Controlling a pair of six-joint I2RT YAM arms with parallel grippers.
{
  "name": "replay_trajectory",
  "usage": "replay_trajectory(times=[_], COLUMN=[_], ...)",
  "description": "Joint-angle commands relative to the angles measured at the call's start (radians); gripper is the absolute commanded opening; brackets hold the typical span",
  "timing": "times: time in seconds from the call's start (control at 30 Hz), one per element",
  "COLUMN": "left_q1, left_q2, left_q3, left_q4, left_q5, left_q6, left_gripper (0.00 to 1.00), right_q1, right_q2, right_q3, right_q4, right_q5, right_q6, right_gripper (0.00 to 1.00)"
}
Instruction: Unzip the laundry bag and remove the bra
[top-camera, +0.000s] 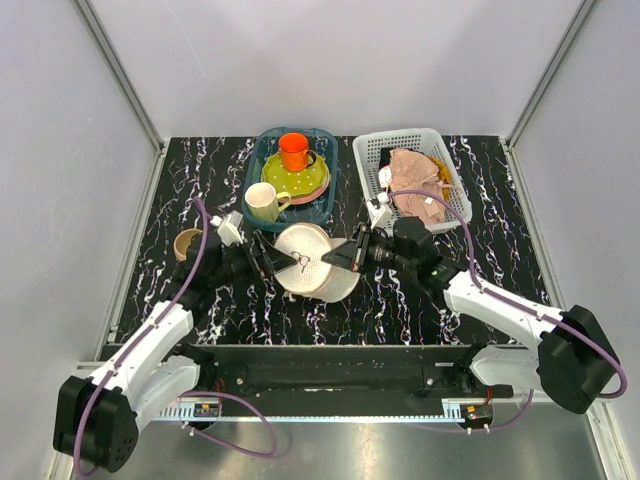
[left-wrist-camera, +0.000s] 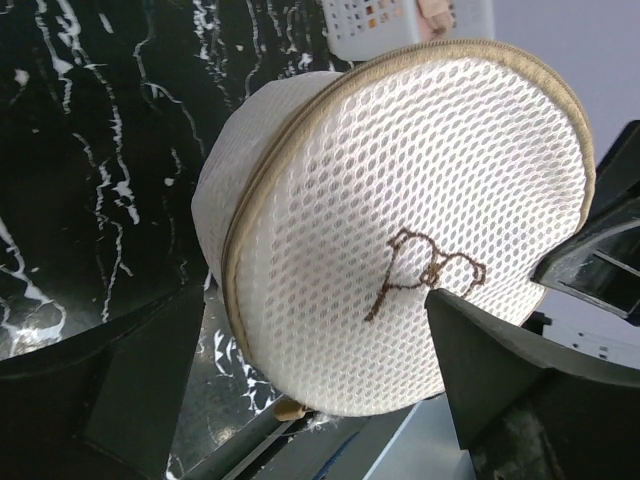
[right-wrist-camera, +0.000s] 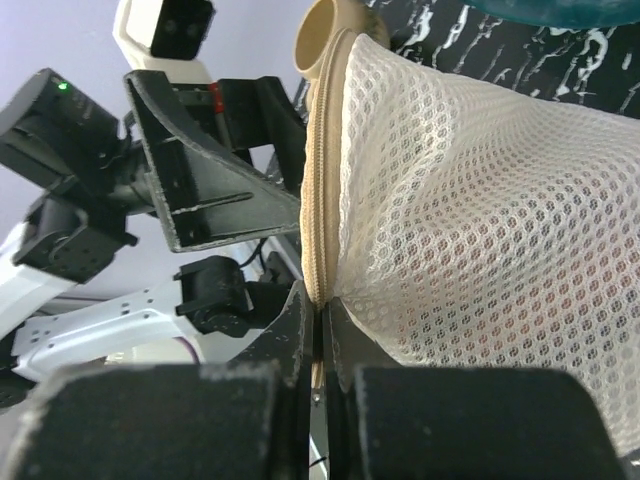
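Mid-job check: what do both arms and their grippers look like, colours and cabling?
Left arm and right arm share white shells with black joints and bases, each trailed by a purple cable. Left gripper and right gripper are black, with wedge-shaped fingers and a white camera block at the wrist.

A black bench (top-camera: 380, 310) veined with white marbling fills the middle of the frame. Plain pale grey panels box it in: a back wall (top-camera: 330, 60) across the top, a left wall (top-camera: 50, 200) and a right wall (top-camera: 590, 150). Aluminium posts (top-camera: 118, 75) slant up from the bench's far corners. A brushed metal ledge (top-camera: 350, 450) runs along the bottom edge. The light is soft and even.
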Motion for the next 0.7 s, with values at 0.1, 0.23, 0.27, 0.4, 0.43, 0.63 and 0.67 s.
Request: replay_trajectory(times=[0.1, 0.23, 0.27, 0.4, 0.43, 0.63, 0.67], left_q1=[0.010, 0.010, 0.010, 0.010, 0.008, 0.007, 0.007], left_q2=[0.022, 0.026, 0.027, 0.035, 0.036, 0.026, 0.019], left_q3=[-0.042, -0.031, -0.025, -0.003, 0.004, -0.003, -0.011], left_q4=[0.250, 0.246, 0.240, 0.169, 0.154, 0.103, 0.104], left_q5=[0.125, 0.124, 0.121, 0.092, 0.075, -0.015, -0.034], left_q6=[-0.099, -0.102, -0.101, -0.076, -0.064, -0.096, -0.108], left_gripper=[0.77, 0.53, 0.47, 0.18, 0.11, 0.00, 0.00], right_q1=[-0.060, -0.108, -0.119, -0.126, -0.125, -0.126, -0.126], right_q2=[0.023, 0.089, 0.112, 0.144, 0.144, -0.012, -0.067], right_q3=[-0.038, -0.067, -0.070, -0.045, -0.031, 0.028, 0.025], right_q4=[0.209, 0.309, 0.317, 0.265, 0.175, -0.202, -0.237], right_q5=[-0.177, -0.219, -0.220, -0.186, -0.168, 0.128, 0.207], right_q6=[0.100, 0.177, 0.191, 0.183, 0.164, 0.038, 0.027], right_gripper=[0.00, 0.00, 0.00, 0.09, 0.39, 0.82, 0.83])
